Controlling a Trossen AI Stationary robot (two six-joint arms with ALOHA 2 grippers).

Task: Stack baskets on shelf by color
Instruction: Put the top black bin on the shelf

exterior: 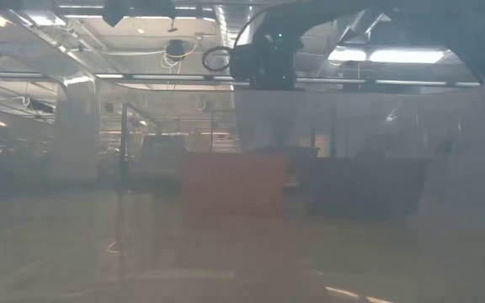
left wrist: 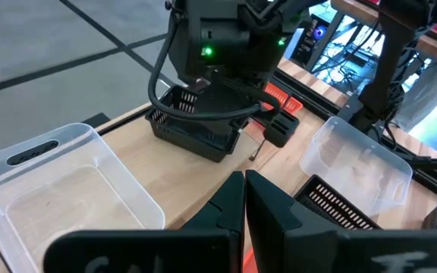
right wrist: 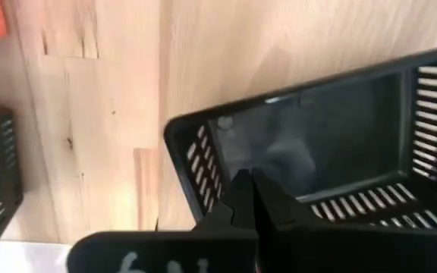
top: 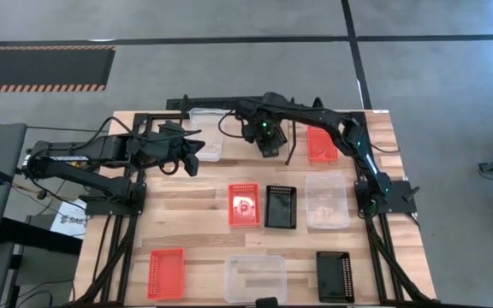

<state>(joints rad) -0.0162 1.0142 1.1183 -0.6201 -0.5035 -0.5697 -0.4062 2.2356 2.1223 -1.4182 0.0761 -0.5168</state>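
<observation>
So, high view, left to right: the left arm reaches in from the table's left edge and its left gripper hangs over the bare wood just beside a clear basket at the far edge; in the left wrist view its fingers are pressed together, nothing between them. That clear basket sits at the left end of the shelf, whose black wire frame runs along the back of the table. At the near left corner lies an orange-red basket. Centre front is another clear basket. Middle row: orange-red basket, then a black basket just beside it, then a clear basket. Over the middle of the shelf the right gripper hangs, arm coming across from the right side; right wrist view shows its jaws shut on nothing over a perforated black basket, aslant on the light wood. Left wrist view shows the same black basket under that wrist. Right of it on the shelf sits a third orange-red basket. Near right corner holds the last black basket. Low view is hazy, baskets only dim shapes.
</observation>
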